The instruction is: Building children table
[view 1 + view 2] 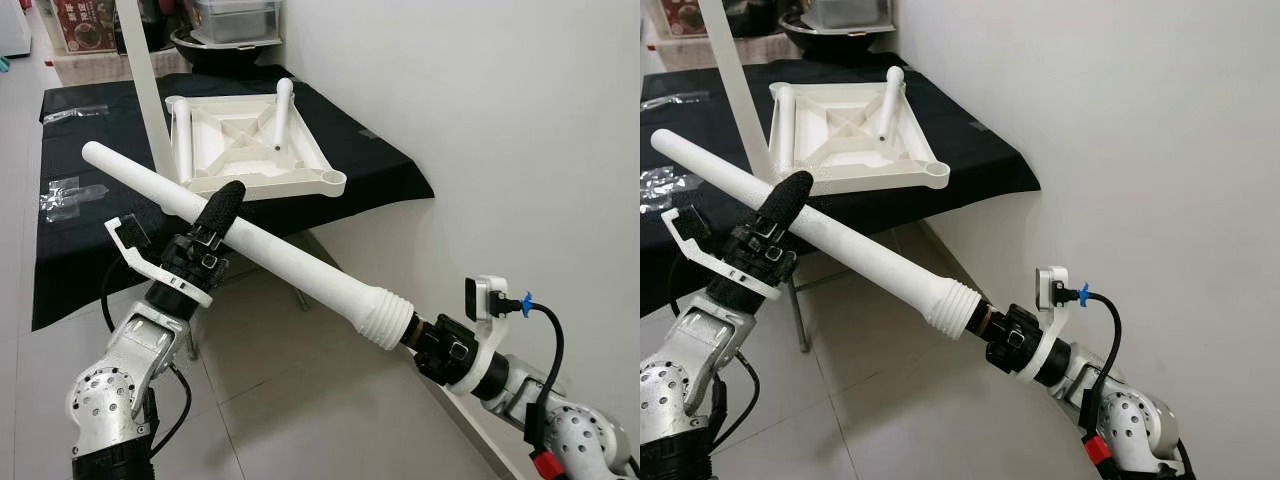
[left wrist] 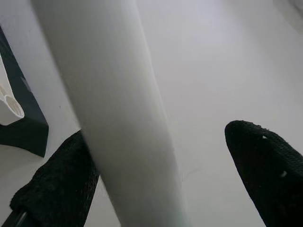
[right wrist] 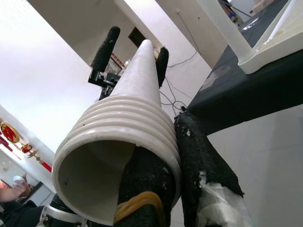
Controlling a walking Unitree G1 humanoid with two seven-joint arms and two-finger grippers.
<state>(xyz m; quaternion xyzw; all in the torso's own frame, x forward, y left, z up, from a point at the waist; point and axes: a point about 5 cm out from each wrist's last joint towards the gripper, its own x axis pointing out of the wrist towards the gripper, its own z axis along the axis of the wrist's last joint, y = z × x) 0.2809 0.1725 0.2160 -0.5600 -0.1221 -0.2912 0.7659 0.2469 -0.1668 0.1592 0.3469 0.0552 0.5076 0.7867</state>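
A long white table leg (image 1: 290,262) runs slantwise in front of me. My right gripper (image 1: 415,335) is shut on its ribbed hollow end (image 3: 118,137), one finger (image 3: 144,179) inside the tube and the other outside. My left gripper (image 1: 225,222) straddles the leg's middle and is open: the leg (image 2: 113,118) leans on one finger (image 2: 57,184), while the other finger (image 2: 265,161) stands apart. The white tabletop (image 1: 300,175) lies upside down on a black-clothed table (image 1: 385,160), with one leg (image 1: 282,115) standing upright in it.
A white wall (image 1: 500,120) runs close along my right side. A slanted white post (image 1: 150,90) stands by the tabletop's left corner. Clear plastic bags (image 1: 70,195) lie on the cloth at the left. A dark bowl and a lidded box (image 1: 225,35) sit at the back. Pale floor tiles (image 1: 300,400) lie below.
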